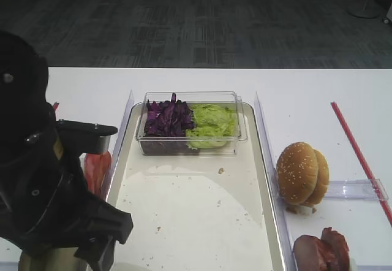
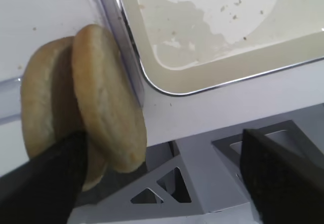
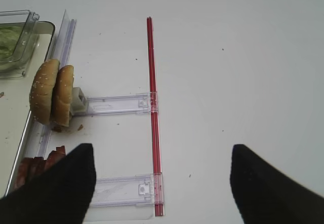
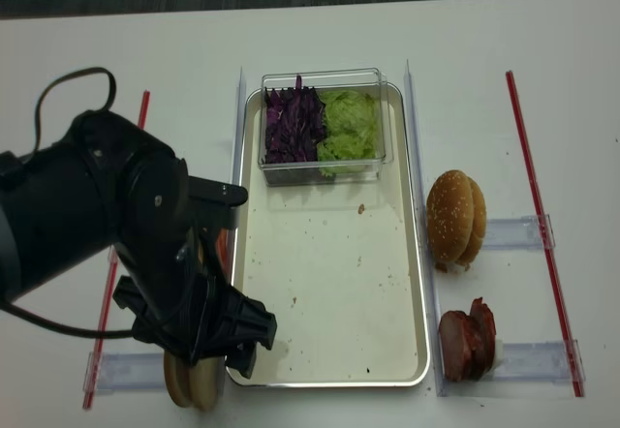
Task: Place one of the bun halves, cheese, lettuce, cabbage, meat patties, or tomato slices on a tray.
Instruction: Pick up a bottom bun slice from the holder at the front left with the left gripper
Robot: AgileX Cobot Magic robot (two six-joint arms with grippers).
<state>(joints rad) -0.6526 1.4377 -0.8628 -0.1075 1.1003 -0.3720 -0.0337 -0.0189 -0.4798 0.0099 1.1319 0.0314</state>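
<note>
Left gripper (image 2: 162,176) wide open, holds nothing. Bun halves (image 2: 83,100) stand on edge against its left finger (image 2: 43,183), just outside tray (image 2: 167,84) corner. Right gripper (image 3: 162,183) wide open, empty, over bare table (image 3: 243,72).

Bright, even overhead light; soft shadows on the tray (image 1: 184,203), and the near wrist views blur.

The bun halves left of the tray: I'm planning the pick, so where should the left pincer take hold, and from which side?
The bun halves stand on edge, side by side, just outside the tray rim. Judging by that pose, come from above and grip the nearer half across its flat faces, near the top edge. The left pincer is open, one finger already beside them.
</note>
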